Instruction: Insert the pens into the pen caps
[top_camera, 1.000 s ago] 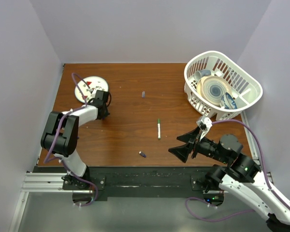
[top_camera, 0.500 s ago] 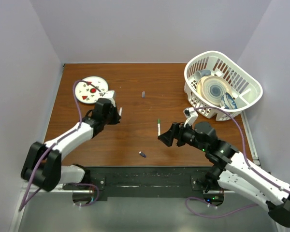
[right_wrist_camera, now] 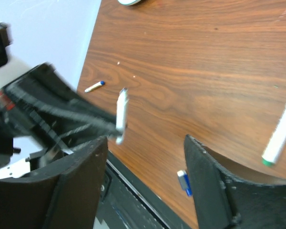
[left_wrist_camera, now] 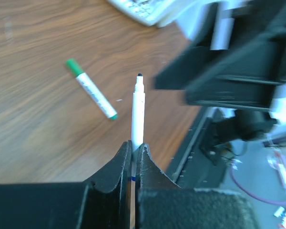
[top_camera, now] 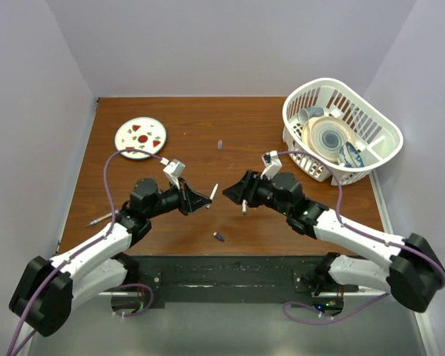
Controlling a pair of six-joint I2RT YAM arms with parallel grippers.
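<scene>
No text, brand or number readable in any view. The thin white marker pen with green cap lying on the brown wooden desk has faint print along its barrel, too blurred to read. The round white plate carries red shapes, not legible as letters.

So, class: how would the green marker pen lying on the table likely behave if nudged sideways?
The green marker pen is a round barrel lying flat on the smooth wooden table, so it would probably roll. It looks rigid and light; a nudge near one end might spin it.
</scene>
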